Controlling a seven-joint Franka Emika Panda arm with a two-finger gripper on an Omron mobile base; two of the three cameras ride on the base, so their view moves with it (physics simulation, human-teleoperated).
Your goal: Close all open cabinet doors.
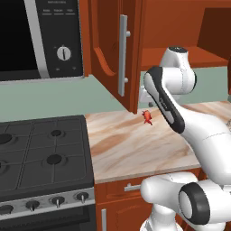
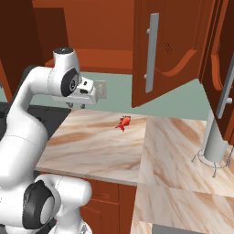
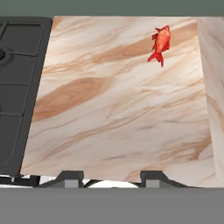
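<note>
Marble counter [image 3: 122,109] was viewed from above; jaws were held spread, empty. An open cabinet door [image 2: 171,50] hung at two o'clock; its edge could be clipped on approach.

Arm folded high, gripper [image 3: 112,176] pointing down, jaws apart

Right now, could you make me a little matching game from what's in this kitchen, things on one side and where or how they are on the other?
Things:
1. cabinet door
2. red fish
3. stove
4. microwave

Descriptions:
A. lying on the marble counter
B. swung open
C. mounted above the burners
D. left of the counter

Pairs: 1-B, 2-A, 3-D, 4-C
</note>
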